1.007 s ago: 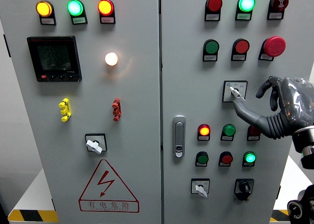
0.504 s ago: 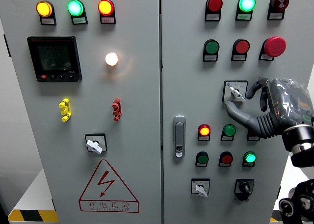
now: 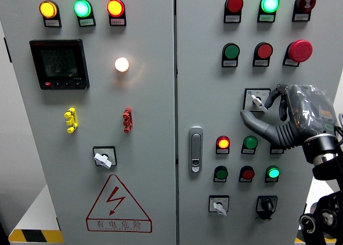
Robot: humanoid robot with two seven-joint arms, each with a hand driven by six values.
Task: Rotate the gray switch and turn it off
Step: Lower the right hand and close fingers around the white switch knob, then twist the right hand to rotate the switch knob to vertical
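The gray rotary switch [image 3: 256,100] sits on a white square plate mid-height on the right cabinet door, its small lever pointing down-right. My right hand [image 3: 257,107] reaches in from the right edge and brackets the switch. The thumb [image 3: 247,117] lies just below and left of the plate, and the index finger [image 3: 274,94] curls at its right edge. The fingers are spread and do not clamp the lever. The other fingers curl to the right, and the ribbed base of the thumb covers part of a red lamp. My left arm is out of the picture.
Around the switch are lamps and push buttons: a lit red lamp [image 3: 223,143], a green button [image 3: 250,143] and a red mushroom button [image 3: 300,50]. A door handle [image 3: 196,149] sits left. Similar gray switches [image 3: 218,206] [image 3: 102,158] sit lower down, next to a black knob [image 3: 266,205].
My right hand has shifted left and closer to the panel. The thumb slid from the lever's tip to below-left of the plate. The index finger came in on the right side.
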